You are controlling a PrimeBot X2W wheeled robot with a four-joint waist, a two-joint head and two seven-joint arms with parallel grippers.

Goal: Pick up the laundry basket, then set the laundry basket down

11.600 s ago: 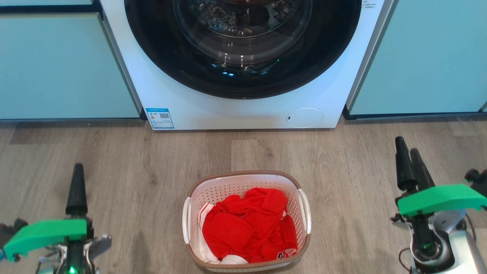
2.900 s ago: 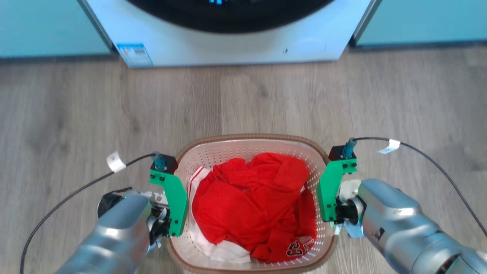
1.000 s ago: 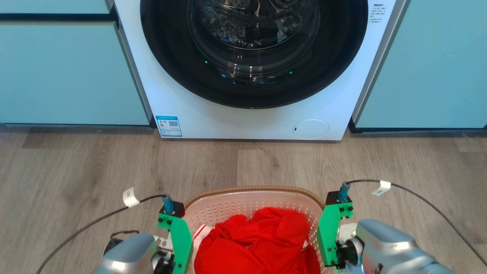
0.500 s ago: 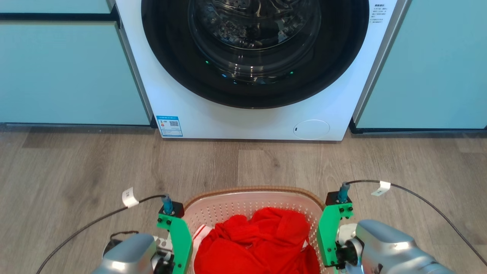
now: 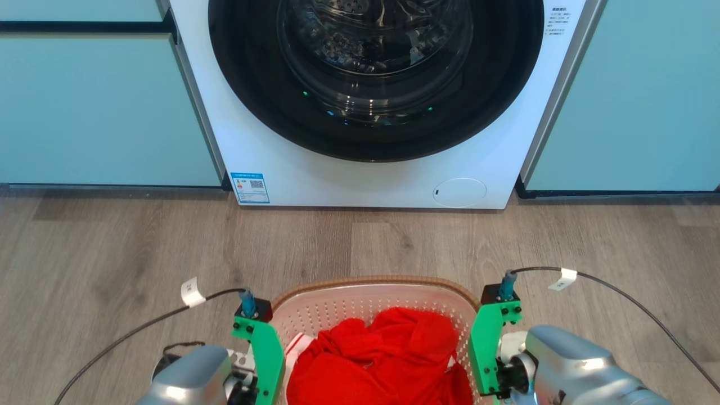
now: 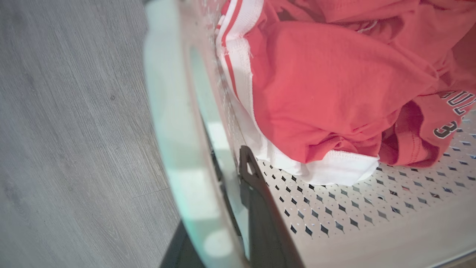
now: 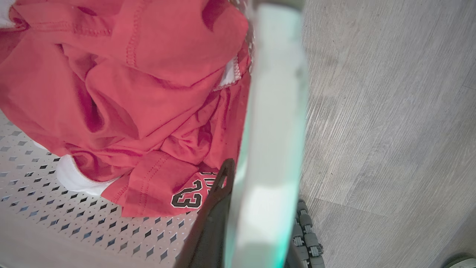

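While I watched, one laundry basket (image 5: 388,284) was held just in front of the one washing machine (image 5: 315,169), my two grippers clenched on its sides: left gripper (image 6: 223,178), right gripper (image 7: 256,193), one finger inside each wall. Nothing had shifted since half a second earlier. The red clothes (image 5: 388,360) read "23"; the machine's blue label (image 5: 250,187) was illegible.

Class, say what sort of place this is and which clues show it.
Probably a home laundry area: a front-loading washer between pale cabinets, and a basket of red clothes before it.
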